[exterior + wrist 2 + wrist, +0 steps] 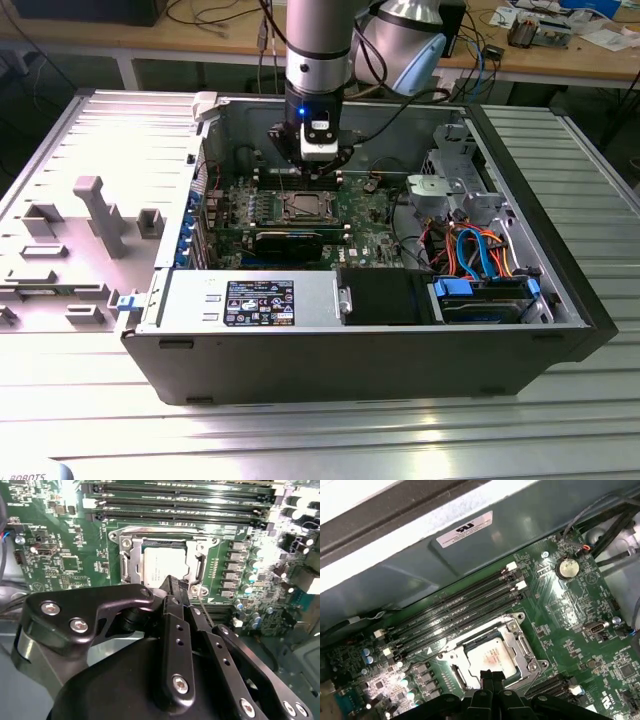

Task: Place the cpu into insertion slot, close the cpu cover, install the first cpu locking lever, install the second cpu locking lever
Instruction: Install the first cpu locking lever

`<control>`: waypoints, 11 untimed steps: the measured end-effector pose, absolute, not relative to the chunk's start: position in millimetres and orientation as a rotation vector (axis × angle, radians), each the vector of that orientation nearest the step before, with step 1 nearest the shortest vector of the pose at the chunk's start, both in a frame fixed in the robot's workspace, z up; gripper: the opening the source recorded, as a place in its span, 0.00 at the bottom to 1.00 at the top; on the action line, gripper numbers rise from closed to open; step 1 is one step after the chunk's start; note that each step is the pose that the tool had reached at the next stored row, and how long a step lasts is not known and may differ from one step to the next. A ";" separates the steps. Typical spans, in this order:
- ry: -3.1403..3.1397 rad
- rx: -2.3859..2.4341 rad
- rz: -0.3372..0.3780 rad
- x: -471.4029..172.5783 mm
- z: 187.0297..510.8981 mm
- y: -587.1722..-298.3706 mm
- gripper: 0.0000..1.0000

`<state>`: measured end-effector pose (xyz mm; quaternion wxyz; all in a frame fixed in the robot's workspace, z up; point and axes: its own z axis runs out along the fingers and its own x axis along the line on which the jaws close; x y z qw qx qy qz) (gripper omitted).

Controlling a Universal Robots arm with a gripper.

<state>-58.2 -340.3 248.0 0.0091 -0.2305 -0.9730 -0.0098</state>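
The cpu (pixel 161 564) lies in the insertion slot (pixel 125 534) on the green board, its silver-grey top showing through the window of the cpu cover (pixel 128 563), which lies flat over it. In the first wrist view the cpu (pixel 492 655) sits inside the cpu cover (pixel 522 647) beside the memory slots. My gripper (pixel 176 584) hangs above the middle of the socket, its black fingers pressed together with nothing between them. A thin wire lever (pixel 204 607) runs along the socket's side by the fingertips. In the exterior view the gripper (pixel 318 168) stands over the insertion slot (pixel 303 206).
The open computer case (pixel 350 340) lies on a ribbed metal table. Long memory slots (pixel 455 607) run next to the socket. A black expansion card (pixel 290 242), a power supply (pixel 250 300) and drive bays with coloured cables (pixel 480 255) fill the case. A grey fixture plate (pixel 70 240) lies at the exterior view's left.
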 end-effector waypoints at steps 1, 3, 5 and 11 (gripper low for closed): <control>-3.052 -0.719 -0.043 -58.4 248.0 -340.6 0.11; -3.057 -0.718 -0.049 -58.4 248.0 -341.3 0.11; -3.059 -0.718 -0.053 -58.3 248.0 -342.2 0.11; -3.064 -0.716 -0.056 -58.5 248.0 -344.0 0.11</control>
